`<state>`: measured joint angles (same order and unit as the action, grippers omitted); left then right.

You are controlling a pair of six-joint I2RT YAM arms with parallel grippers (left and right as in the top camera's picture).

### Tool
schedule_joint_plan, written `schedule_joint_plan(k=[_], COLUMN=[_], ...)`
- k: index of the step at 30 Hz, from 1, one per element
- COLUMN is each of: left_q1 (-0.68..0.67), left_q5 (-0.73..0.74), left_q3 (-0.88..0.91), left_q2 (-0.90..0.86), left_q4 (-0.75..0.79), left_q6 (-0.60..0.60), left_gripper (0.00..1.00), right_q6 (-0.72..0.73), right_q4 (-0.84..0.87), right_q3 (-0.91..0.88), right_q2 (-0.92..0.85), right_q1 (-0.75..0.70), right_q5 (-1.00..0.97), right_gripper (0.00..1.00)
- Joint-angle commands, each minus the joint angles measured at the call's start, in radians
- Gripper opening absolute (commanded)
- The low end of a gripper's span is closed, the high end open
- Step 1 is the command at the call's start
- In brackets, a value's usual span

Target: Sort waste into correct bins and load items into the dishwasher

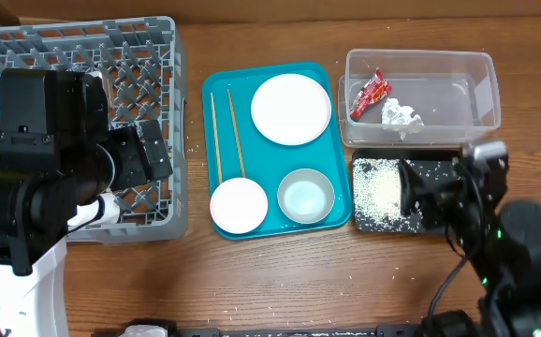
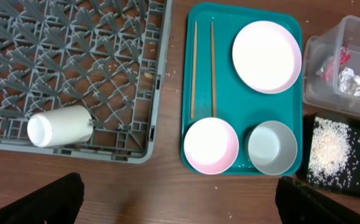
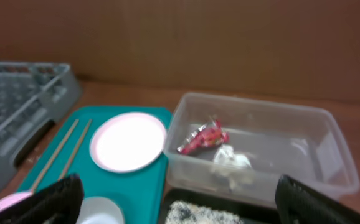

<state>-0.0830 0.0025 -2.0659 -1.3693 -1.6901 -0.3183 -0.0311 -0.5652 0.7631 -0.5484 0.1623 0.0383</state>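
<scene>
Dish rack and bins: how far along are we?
Done: red wrapper and tissue wad in the clear tub, rice in the black tray, white cup lying in the dish rack. In hand: nothing; left fingers and right fingers open. Remaining: plate, pink bowl, grey-green bowl and chopsticks, on the teal tray.

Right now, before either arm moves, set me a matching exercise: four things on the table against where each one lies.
Things:
1. white cup
2. red wrapper
3. rice
4. chopsticks

Places:
A. teal tray
B. clear tub
C. grey rack
D. black tray

Pairs: 1-C, 2-B, 3-D, 4-A.
</scene>
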Motion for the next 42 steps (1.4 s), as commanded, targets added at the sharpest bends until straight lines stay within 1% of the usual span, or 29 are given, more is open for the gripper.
schedule_joint_plan(k=[1,7,11,17,22,26,30,42], left_q1=[0.004,0.004,0.004,0.004,0.004,0.004,0.004,0.004], left_q5=[-0.01,-0.01,-0.01,-0.01,-0.01,-0.01,-0.01,-0.01], left_q3=[0.003,0.002,0.003,0.002,0.003,0.003,0.003,0.003], left_q2=[-0.003,-0.003,-0.003,-0.003,-0.003,-0.003,-0.003,-0.003], left_q4=[0.001,0.001,0.001,0.001,0.001,0.001,0.001,0.001], left_q6=[0.008,0.008,0.008,0.008,0.008,0.008,0.008,0.008], left_gripper=[1.0,1.0,1.0,1.0,1.0,1.0,1.0,1.0], right_q6=[-0.025,-0.022,-0.022,-0.022,-0.022,-0.022,-0.022,-0.022], right_q4=[0.045,0.088,0.152,0.348,0.527,0.537,0.492,0.496], right_q3=[-0.15,-0.351,-0.462,-0.639,-0.745,-0.756,-0.756,-0.755], right_q2=[0.126,0.359,0.458,0.541,0.546,0.546,0.546,0.546], right_q1=[-0.057,-0.124,-0.16,-0.169,-0.169,-0.169,-0.169,-0.169], right_q5=[0.035,0.035,0.038,0.072,0.072,0.084,0.083,0.084], right_gripper=[1.0,1.0,1.0,1.0,1.0,1.0,1.0,1.0])
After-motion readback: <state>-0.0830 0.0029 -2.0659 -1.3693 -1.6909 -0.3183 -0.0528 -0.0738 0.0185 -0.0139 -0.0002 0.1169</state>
